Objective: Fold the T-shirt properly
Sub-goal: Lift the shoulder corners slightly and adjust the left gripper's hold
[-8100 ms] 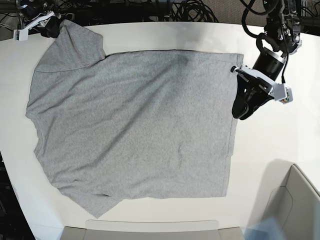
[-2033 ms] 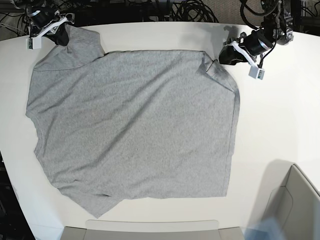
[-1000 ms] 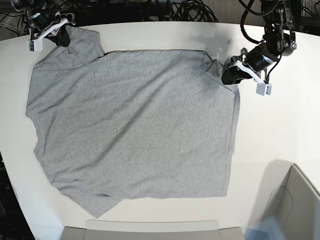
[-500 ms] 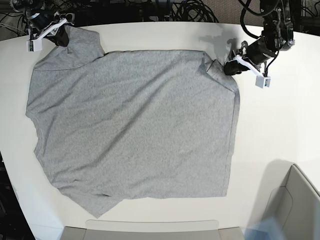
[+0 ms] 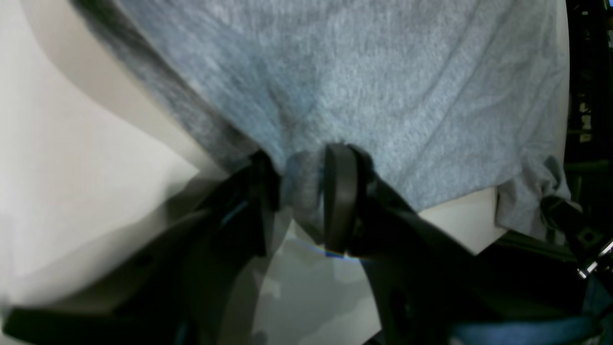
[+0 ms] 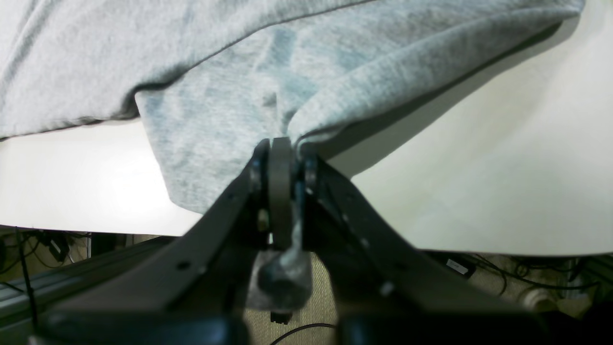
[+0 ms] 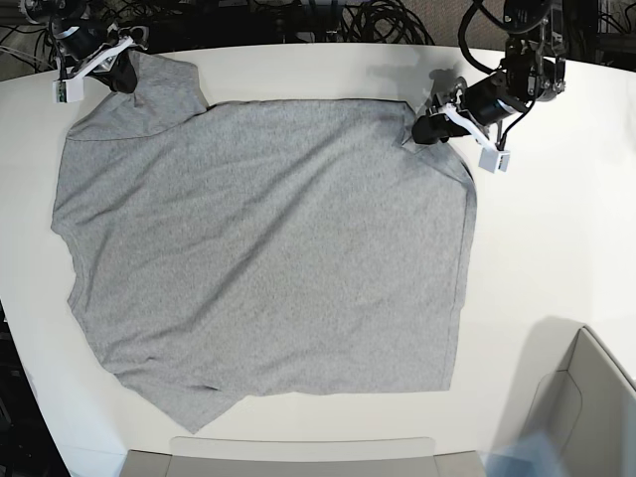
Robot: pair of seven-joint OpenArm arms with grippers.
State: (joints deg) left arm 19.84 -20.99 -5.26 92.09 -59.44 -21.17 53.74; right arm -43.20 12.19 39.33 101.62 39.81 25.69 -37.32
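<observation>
The heather-grey T-shirt (image 7: 268, 248) lies spread flat on the white table (image 7: 556, 248), plain side up. My left gripper (image 7: 422, 131) is at the shirt's far right corner and is closing on a bunch of that corner; the left wrist view shows grey cloth (image 5: 335, 86) between the black fingers (image 5: 337, 191). My right gripper (image 7: 121, 76) is at the far left sleeve, shut on its edge; in the right wrist view the cloth (image 6: 230, 110) is gathered into the closed fingertips (image 6: 281, 158). No lettering shows.
A grey box (image 7: 586, 407) stands at the near right corner. A grey bin edge (image 7: 298, 457) runs along the near table edge. Black cables (image 7: 378, 20) lie behind the table's far edge.
My left gripper has moved left along the far edge, drawing the shirt's far right corner inward over the body. The right gripper and sleeve have stayed in place.
</observation>
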